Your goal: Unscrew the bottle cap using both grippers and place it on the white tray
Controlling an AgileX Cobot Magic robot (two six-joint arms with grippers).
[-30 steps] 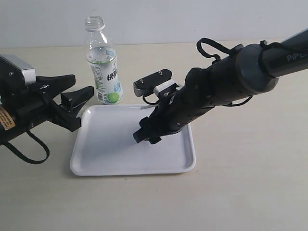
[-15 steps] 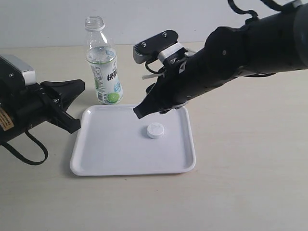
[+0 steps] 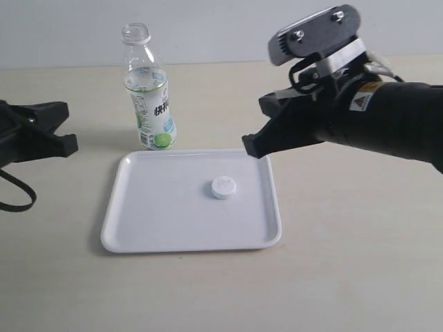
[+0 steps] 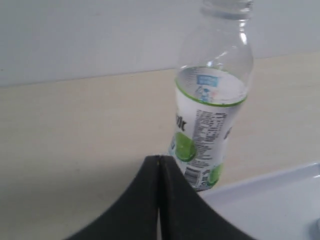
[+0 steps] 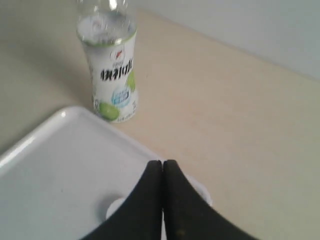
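Left hand, right hand closed, empty; one bottle cap on one white tray

Bright, even light, soft shadows
Exterior view: the white tray throws a faint shadow along its 6 o'clock edge; the bottle carries small glints. Both wrist views are soft, the left gripper and right gripper blurred near the lens.

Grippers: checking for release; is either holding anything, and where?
Nothing held: left gripper and right gripper are shut empty; the small round white plastic cap lies loose on the square white tray.
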